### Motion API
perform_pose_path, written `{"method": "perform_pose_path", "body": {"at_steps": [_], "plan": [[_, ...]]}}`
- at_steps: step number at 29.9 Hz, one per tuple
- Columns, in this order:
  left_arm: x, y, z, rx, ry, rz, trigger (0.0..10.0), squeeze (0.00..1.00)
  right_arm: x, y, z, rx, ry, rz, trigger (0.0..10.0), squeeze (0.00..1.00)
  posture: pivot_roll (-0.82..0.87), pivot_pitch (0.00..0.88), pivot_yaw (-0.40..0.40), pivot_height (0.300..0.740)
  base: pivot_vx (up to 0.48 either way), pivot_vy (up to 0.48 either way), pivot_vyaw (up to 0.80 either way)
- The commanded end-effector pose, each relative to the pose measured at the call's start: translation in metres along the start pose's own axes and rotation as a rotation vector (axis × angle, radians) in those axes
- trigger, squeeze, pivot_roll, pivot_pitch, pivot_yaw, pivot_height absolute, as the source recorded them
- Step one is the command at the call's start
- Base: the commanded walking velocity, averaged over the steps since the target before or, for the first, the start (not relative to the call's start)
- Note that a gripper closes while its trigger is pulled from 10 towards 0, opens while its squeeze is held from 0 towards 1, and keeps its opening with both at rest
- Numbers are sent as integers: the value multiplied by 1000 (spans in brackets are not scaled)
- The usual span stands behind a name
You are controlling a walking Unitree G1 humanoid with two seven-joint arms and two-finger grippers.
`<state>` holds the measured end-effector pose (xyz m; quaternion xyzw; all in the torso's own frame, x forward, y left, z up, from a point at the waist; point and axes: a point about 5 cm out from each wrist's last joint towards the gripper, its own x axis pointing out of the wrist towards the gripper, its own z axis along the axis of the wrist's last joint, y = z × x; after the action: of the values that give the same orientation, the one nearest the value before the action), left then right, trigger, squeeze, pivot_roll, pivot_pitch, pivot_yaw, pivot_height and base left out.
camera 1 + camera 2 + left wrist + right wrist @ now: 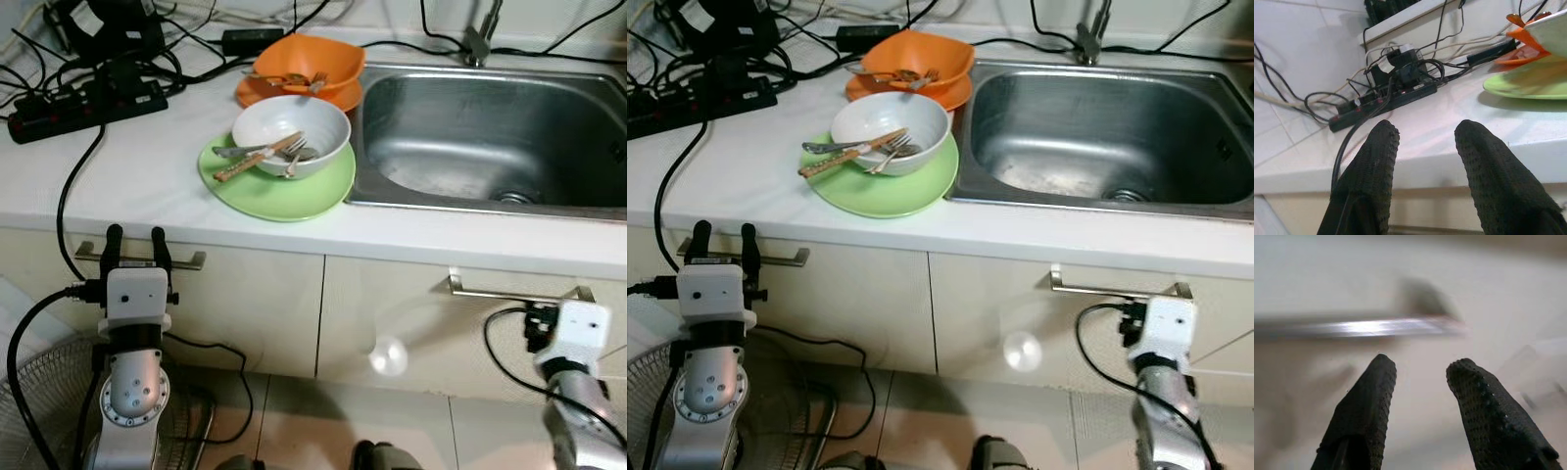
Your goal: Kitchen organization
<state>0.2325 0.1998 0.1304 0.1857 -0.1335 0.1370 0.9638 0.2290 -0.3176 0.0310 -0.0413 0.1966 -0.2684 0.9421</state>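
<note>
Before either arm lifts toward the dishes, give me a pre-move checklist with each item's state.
1. Left pincer open, nothing held: ok.
2. Right pincer open, nothing held: ok.
3. White ceramic bowl sits upright on the round green plate: ok.
4. Cutlery in that bowl lies steady: not ok, handles overhang the rim.
5. Stainless steel sink basin free to receive dishes: ok.
6. Black power strip and cables away from the plate: ok.

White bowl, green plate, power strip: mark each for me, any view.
white bowl (pixel 266 125), left eye view, on its inner wall left of the cutlery.
green plate (pixel 284 199), left eye view, on the bare front rim below the bowl.
power strip (pixel 88 104), left eye view, on the middle of its black body.
</note>
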Motion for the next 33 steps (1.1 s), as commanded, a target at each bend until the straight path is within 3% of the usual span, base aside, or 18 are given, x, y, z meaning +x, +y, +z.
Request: {"method": "perform_pose_path", "body": {"at_steps": [1,7,10,11,13,15,19,24,27,29,33], "plan": [[-2,0,1,4,7,-6,10000,0,0,-12,-27,80,178,-69,10000,0,-61,56,-20,732,0,0,0],[-2,0,0,5,14,1,10000,0,-3,9,-57,96,367,48,10000,0,-48,54,-33,732,0,0,0],[-2,0,1,4,16,4,10000,0,-6,14,-68,114,448,37,10000,0,-42,54,-36,732,0,0,0],[-3,-1,1,3,19,4,10000,0,-9,15,-77,146,522,7,10000,0,-36,48,-39,732,0,0,0],[-3,-2,1,3,20,4,10000,0,-10,15,-81,156,549,-5,10000,0,-31,48,-41,732,0,0,0],[-4,-1,0,3,23,10,10000,0,-14,7,-90,137,593,-65,10000,0,-25,42,-42,732,0,0,0],[-4,-2,0,1,26,8,10000,0,-18,-4,-98,167,629,-129,10000,0,-28,40,-39,732,0,0,0],[-3,-4,-1,-2,30,3,10000,0,-21,0,-104,157,661,-105,10000,0,-32,39,-36,732,0,0,0],[-2,-5,-1,-5,30,0,10000,0,-23,9,-107,150,678,-53,10000,0,-27,39,-35,732,0,0,0],[-2,-6,-1,-7,32,-6,10000,0,-28,32,-111,141,689,96,10000,0,-21,39,-33,732,0,0,0],[-2,-6,0,-8,31,-8,10000,0,-31,44,-113,95,685,162,10000,0,-16,40,-33,732,0,0,0]]}}
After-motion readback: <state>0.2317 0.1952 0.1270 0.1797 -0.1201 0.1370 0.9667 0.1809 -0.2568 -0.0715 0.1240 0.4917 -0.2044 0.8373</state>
